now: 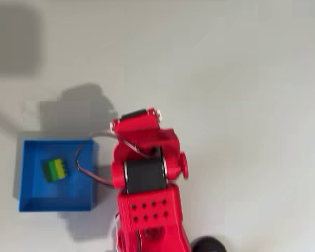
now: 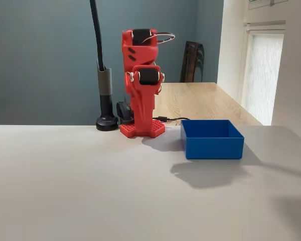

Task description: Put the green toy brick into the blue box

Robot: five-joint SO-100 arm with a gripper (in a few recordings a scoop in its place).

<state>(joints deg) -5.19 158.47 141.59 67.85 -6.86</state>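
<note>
While boxed: one green toy brick (image 1: 55, 169).

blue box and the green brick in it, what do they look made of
Blue box: likely moulded plastic, uniform bright colour, thin straight walls, matt to slightly glossy. Green toy brick: probably hard plastic, studded top, lime layer over darker green; finish too blurred to judge.

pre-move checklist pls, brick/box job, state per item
1. green toy brick inside the blue box: ok, lies on the box floor in the overhead view.
2. Brick free of the tool: ok, nothing touches it.
3. red arm folded upright over its base, beside the box: ok.
4. Tool open or shut: cannot tell, fingers can't be made out in either view.
5. Box flat on the table: ok in the fixed view.
6. Cable loops high up by the arm's top: ok, clear of the box.
</note>
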